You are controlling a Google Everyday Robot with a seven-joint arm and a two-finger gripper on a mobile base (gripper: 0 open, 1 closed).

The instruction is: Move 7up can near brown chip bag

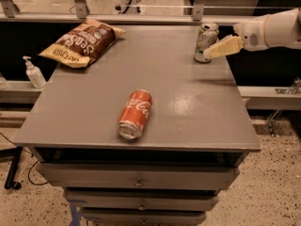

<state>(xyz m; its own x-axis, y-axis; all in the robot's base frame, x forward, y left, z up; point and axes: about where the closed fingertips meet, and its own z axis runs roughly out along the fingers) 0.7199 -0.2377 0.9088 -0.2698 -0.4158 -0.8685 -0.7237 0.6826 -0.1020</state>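
Camera view looks down on the grey worktop (pixel 188 102). The 7up can (pixel 206 42) stands upright near the far right corner. The claw (pixel 225 46), on an arm reaching in from the right, is just beside the can and perhaps touching it. Whether the claw is released or clenched, I cannot tell from where I stand. The chip bag (pixel 83 42) lies at the far left corner, well apart from the can. I think the first danger is right here: the claw meets the can from the side and rather high. A small push without a real grip could tip it, and a fallen can would roll, maybe over the back edge, which is near. Such a light can may also slip if the hold is only on its upper part. On the way to the left, the red cola can (pixel 135 114) lies nearer the front, so it is probably not in the path. At the end, setting the can on the crinkly border of the bag would make it fall over.
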